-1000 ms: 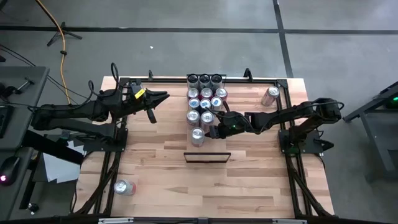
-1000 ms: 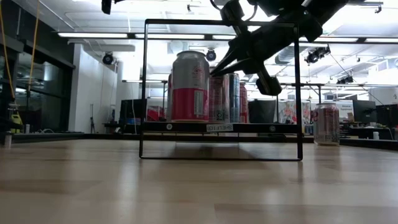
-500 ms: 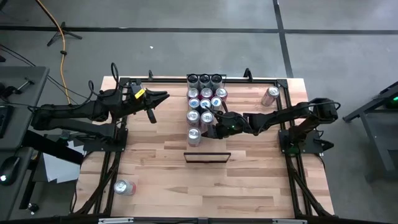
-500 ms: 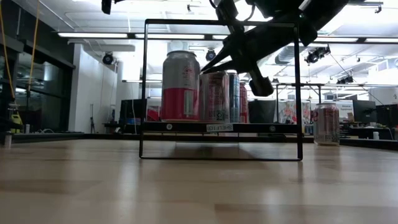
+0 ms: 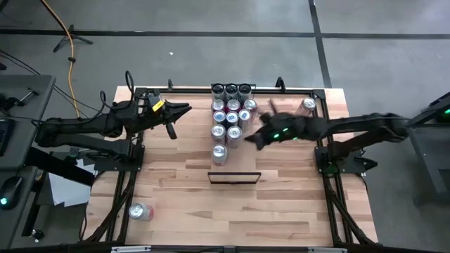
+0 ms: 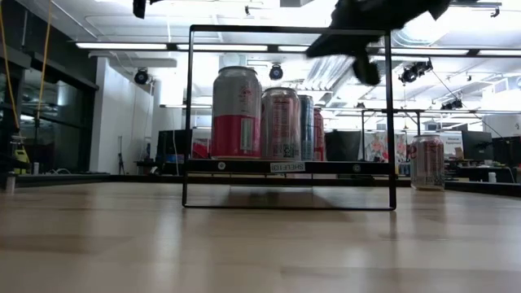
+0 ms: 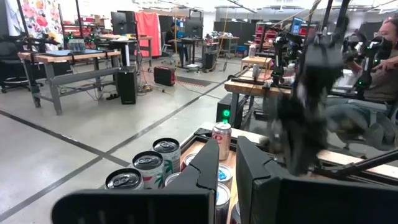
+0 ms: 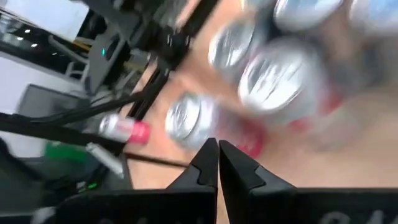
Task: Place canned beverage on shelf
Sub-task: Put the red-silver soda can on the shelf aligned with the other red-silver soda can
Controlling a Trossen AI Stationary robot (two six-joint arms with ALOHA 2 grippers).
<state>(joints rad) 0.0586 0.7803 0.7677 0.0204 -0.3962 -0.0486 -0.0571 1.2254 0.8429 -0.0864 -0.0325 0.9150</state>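
Beyond the black frame (image 5: 234, 177) on the desk (image 5: 183, 204): shelf (image 6: 285, 166) packed with upright cans (image 5: 230, 112). Beside that cluster, right claw (image 5: 252, 143) clenched, empty. Loose can (image 5: 305, 107) upright behind it, nearer than to left claw (image 5: 184, 109), clenched too.

I look out on a grey concrete floor (image 5: 211, 21) crossed by dark lines, a yellow cable (image 5: 69, 42) trailing over it. Long ceiling light strips (image 6: 130, 45) glow overhead. Beyond my butcher-block counter (image 5: 232, 204) stand workbenches (image 7: 68, 59) and a red curtain (image 7: 149, 32).
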